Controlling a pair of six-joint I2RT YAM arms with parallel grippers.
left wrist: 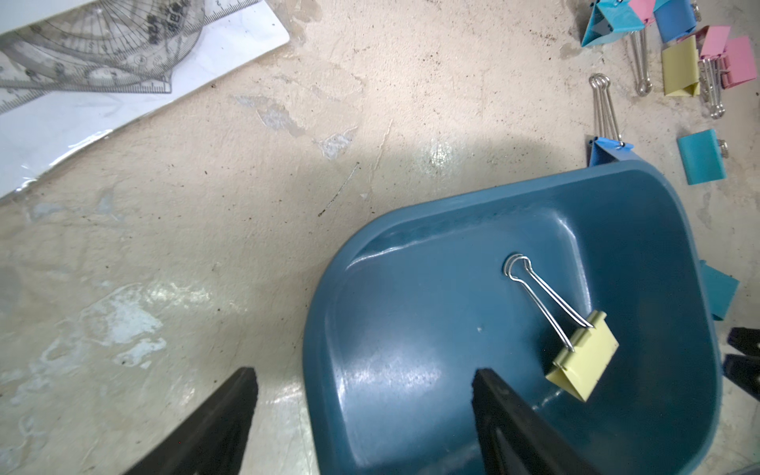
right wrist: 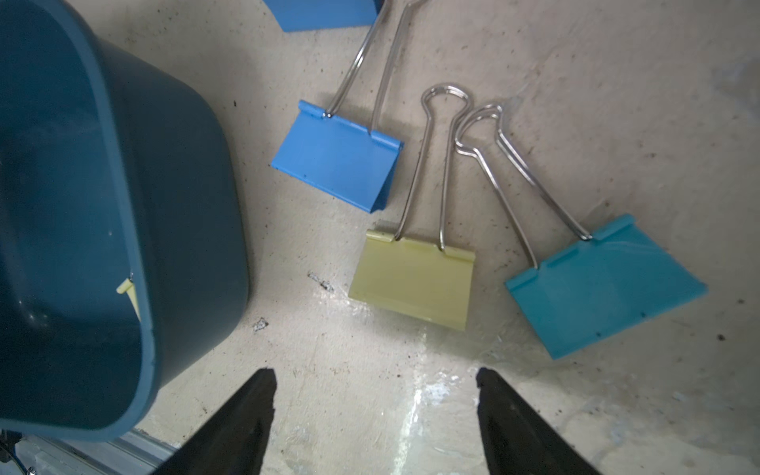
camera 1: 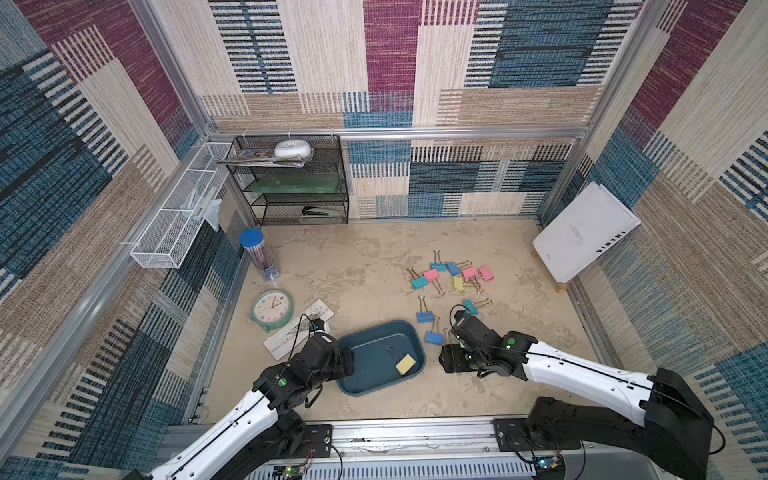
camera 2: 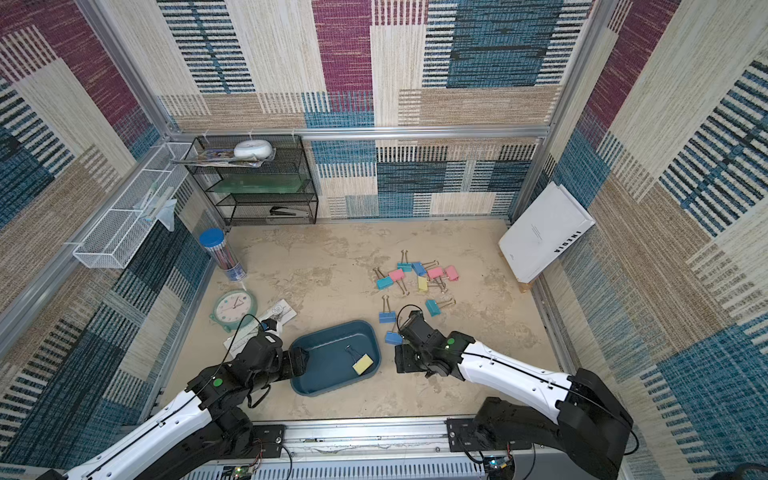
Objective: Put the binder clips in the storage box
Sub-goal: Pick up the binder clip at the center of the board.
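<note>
The storage box you see is smooth moulded plastic with a soft sheen. Your binder clips have matt painted bodies and bright, polished metal wire handles. The counter looks rough and mottled, scuffed, with a few glossy patches. The protractor is clear plastic.
</note>
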